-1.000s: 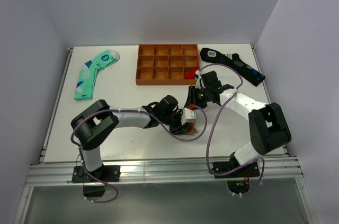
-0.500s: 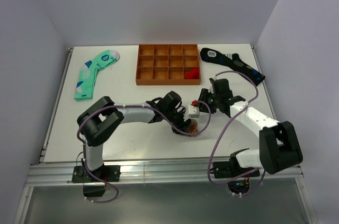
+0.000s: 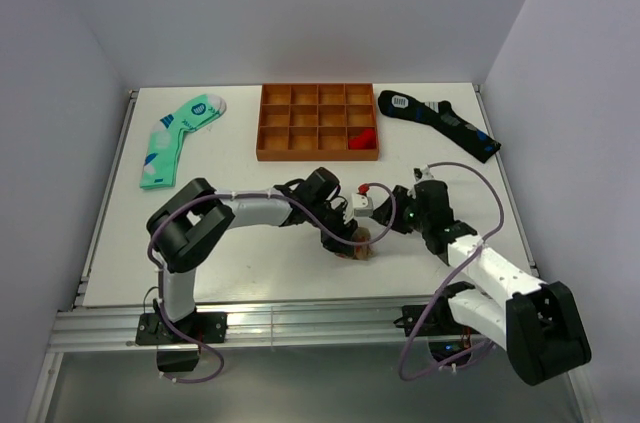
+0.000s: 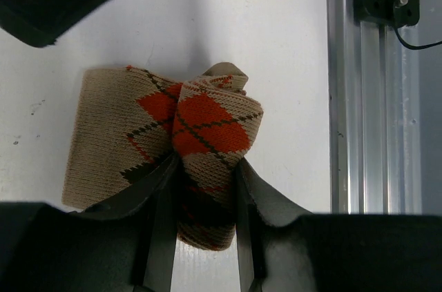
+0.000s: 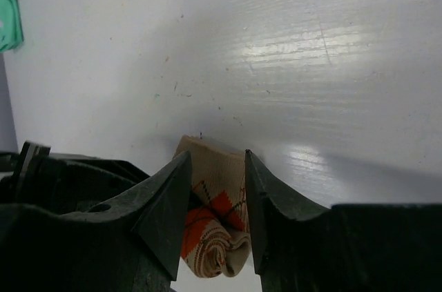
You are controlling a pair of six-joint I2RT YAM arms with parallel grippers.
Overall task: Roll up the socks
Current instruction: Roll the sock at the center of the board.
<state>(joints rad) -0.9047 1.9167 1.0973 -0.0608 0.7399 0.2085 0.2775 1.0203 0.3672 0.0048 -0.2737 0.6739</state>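
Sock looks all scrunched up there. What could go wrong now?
1. The left end effector pinches only the folded part of the sock. The flat part lies loose on the table, so the roll may spring open.
2. The right end effector is open near the same sock, so the two might bump or tug it apart.

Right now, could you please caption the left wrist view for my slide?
Left tool pinching the bunched end of the tan argyle sock on the white table.
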